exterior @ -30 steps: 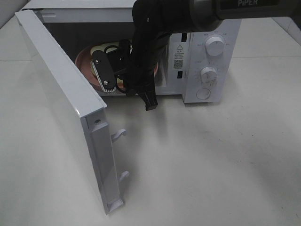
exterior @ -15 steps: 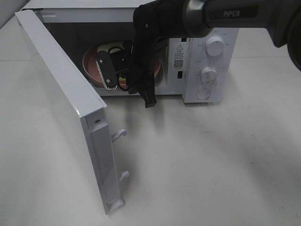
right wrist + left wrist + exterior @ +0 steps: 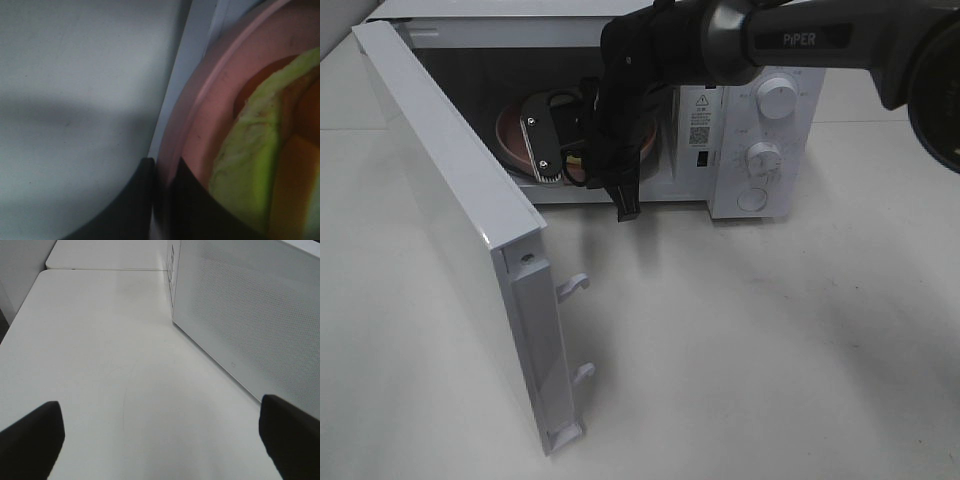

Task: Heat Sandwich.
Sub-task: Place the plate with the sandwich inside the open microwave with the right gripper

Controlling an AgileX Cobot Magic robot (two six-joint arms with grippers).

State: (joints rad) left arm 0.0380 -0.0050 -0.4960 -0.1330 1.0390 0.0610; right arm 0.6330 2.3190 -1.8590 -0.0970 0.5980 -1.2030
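Note:
The sandwich (image 3: pixel 250 165) shows its pale green leaf and an orange layer on the round pink plate (image 3: pixel 200 115). In the high view the plate (image 3: pixel 513 132) lies inside the open microwave (image 3: pixel 720 60), and the sandwich is mostly hidden behind the right arm. My right gripper (image 3: pixel 600 175) reaches into the cavity and is shut on the plate's front rim, just inside the microwave's sill. In the right wrist view its dark fingers (image 3: pixel 142 200) pinch the rim. My left gripper (image 3: pixel 160 455) is open and empty over the table beside the microwave door (image 3: pixel 250 315).
The white microwave door (image 3: pixel 450 200) stands wide open to the left, with its latch hooks (image 3: pixel 575 285) sticking out. The control panel carries two knobs (image 3: pixel 777 98) and a round button to the right of the cavity. White table (image 3: pixel 750 350) lies in front.
My right gripper has moved the plate with the sandwich further back into the microwave cavity. The arm has shifted up and slightly left in the high view. The door has not moved.

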